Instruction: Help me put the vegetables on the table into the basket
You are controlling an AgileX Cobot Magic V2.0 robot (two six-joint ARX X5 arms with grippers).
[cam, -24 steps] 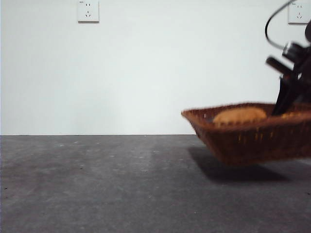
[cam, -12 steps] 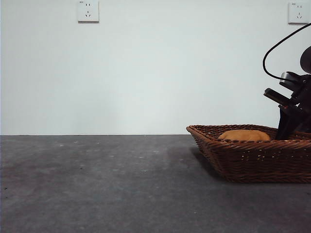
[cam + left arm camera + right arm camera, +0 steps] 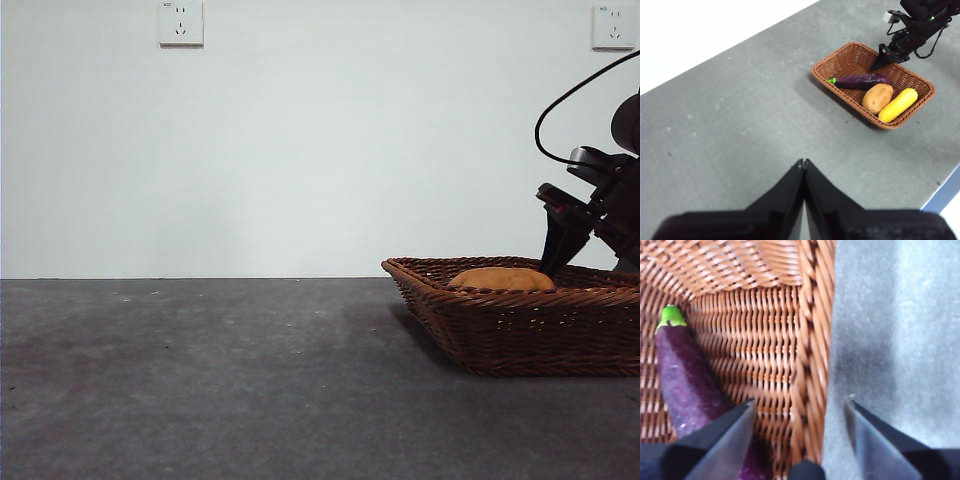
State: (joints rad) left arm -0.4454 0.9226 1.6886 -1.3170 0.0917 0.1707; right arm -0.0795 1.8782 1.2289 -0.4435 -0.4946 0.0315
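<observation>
The basket stood on the table near its edge, holding all three vegetables: eggplant, potato and yellow squash, side by side. The right gripper hung just above the basket's braided rim, jaws spread apart astride it, gripping nothing. The left gripper waited well apart over bare table, jaws pressed together, empty.
</observation>
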